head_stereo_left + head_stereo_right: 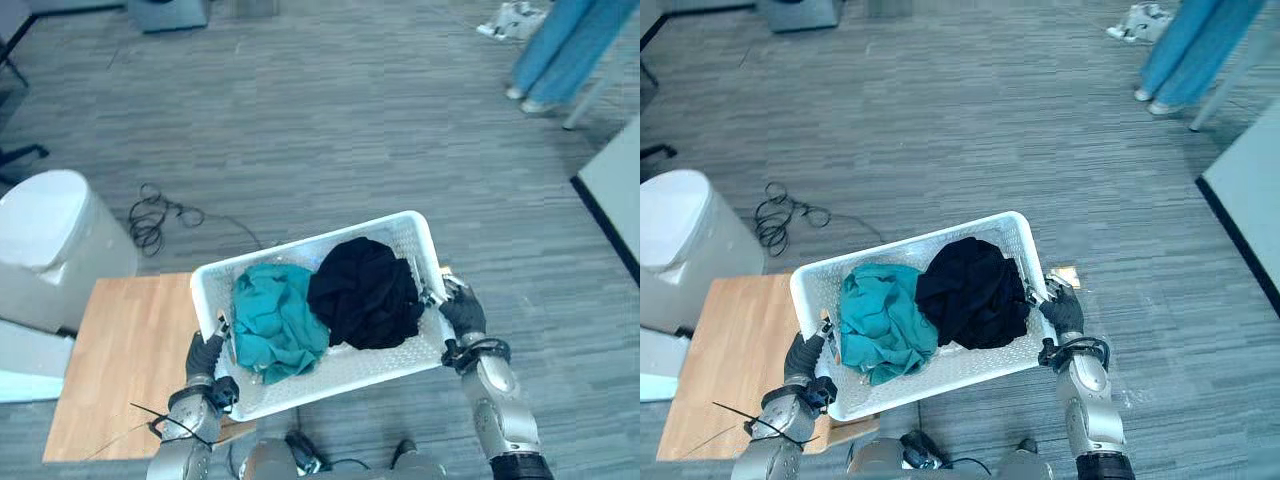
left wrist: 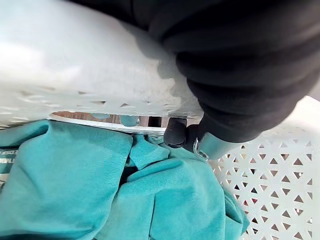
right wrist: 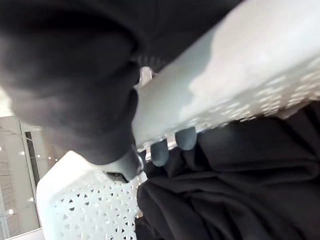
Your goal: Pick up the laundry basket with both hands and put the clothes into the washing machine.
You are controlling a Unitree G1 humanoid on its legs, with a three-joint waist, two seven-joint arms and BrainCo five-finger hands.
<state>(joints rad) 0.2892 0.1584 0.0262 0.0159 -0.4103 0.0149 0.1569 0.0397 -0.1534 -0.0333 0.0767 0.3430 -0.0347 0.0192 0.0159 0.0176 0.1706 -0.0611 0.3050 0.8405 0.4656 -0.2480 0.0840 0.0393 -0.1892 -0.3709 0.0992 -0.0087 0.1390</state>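
My left hand (image 1: 205, 355) and right hand (image 1: 462, 312) each clasp a rim of the basket (image 1: 350, 372), lower centre. The clothes (image 1: 365, 290) lie inside. I should carry it level, with an even grip.

The left robot hand (image 1: 205, 357) curls round one end of the white perforated plastic laundry basket (image 1: 300, 247). Its fingers are mostly buried under the rim, with one dark fingertip (image 2: 175, 132) peeking out in the left wrist view. The right robot hand (image 1: 462, 312) hooks the opposite end, dark fingertips (image 3: 160, 152) poking past the blurred rim, the rest covered. The basket blots out the right side of the light wooden bench (image 1: 120, 350). What garments the crumpled teal cloth (image 1: 275, 320) and black cloth (image 1: 365, 290) are, can't tell. Top right, a person in blue trousers (image 1: 565, 45) is cut off above the legs. A white rounded container (image 1: 45, 250) runs off the left edge.
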